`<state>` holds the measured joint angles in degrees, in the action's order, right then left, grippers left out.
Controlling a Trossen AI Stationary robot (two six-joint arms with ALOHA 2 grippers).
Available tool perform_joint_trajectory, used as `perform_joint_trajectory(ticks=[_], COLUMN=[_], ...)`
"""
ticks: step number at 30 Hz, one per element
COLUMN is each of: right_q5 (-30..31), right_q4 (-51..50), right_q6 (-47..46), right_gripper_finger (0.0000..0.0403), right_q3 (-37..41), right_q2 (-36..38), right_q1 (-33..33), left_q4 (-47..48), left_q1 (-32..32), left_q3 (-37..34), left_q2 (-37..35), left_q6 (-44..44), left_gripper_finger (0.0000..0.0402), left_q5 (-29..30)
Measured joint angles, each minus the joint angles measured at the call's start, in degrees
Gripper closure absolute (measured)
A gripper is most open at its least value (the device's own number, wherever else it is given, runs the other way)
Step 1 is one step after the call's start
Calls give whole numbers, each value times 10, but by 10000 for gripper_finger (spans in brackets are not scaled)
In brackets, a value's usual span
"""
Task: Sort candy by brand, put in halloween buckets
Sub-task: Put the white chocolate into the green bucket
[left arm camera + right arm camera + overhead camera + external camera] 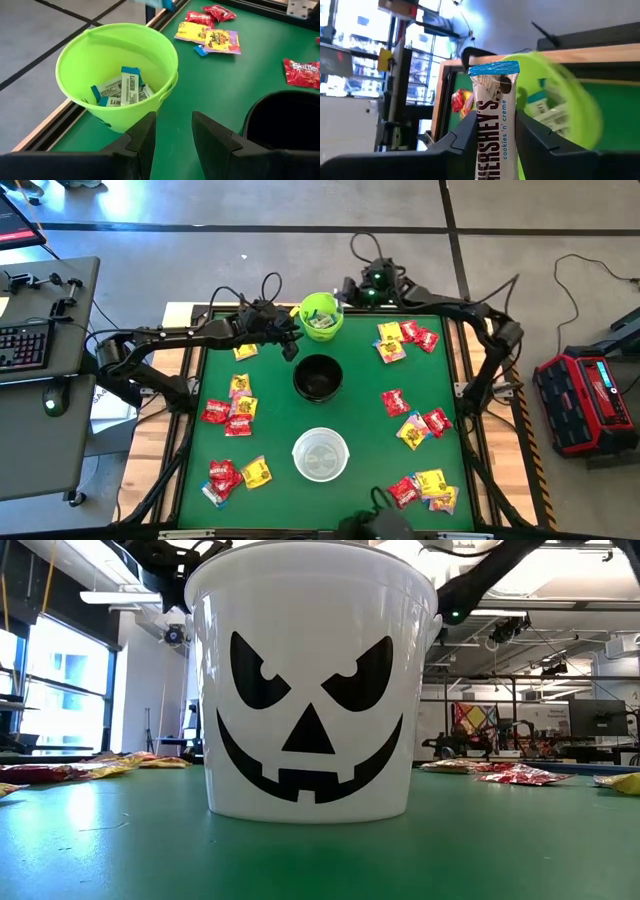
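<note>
The green desk carries, down its centre, a white bucket toward six o'clock, a black bucket at the middle and a lime green bucket at twelve o'clock. The left end effector stands empty, fingers parted, beside the lime bucket. The right end effector grips a blue-white Hershey's packet.

Legible text:
- white-and-blue candy packet between the right tool's fingers: "HERSHEY'S cookies 'n' creme".
- red candy packet on the desk: "Skittles".
- packets in the lime green bucket: "HERSHEY'S".
</note>
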<state>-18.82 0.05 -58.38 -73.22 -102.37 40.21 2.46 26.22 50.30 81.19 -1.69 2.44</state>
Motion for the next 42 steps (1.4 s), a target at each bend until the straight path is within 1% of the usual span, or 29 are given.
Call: perform_joint_trajectory(ticks=[3, 5, 9, 13, 21, 23, 30, 34, 38, 42], right_q5=[9, 14, 58, 86, 100, 104, 144, 143, 143, 144], right_q4=[-26, -70, -174, -220, -236, -243, -255, -266, -264, -257], right_q6=[18, 46, 112, 146, 148, 151, 184, 199, 200, 214], right_gripper_finger=[307, 307, 307, 307, 307, 307, 307, 305, 286, 250], right_q3=[-50, -87, -156, -198, -221, -221, -218, -217, -217, -216], right_q2=[-31, -51, -86, -110, -153, -156, -156, -162, -163, -163], right_q1=[-20, -32, -47, -48, -60, -63, -66, -66, -68, -71], left_q4=[-2, -2, 1, 1, 2, 2, 2, 3, 3, 3], left_q1=[0, 0, 0, 0, 0, 0, 0, 0, 0, 0], left_q3=[0, 0, 0, 0, 0, 0, 0, 0, 0, 0], left_q2=[0, 0, 0, 0, 0, 0, 0, 0, 0, 0], left_q6=[0, 0, 0, 0, 0, 0, 0, -2, -2, -2], left_gripper_finger=[282, 282, 282, 282, 282, 282, 282, 282, 282, 282], left_q5=[2, 4, 4, 9, 12, 12, 12, 13, 13, 13])
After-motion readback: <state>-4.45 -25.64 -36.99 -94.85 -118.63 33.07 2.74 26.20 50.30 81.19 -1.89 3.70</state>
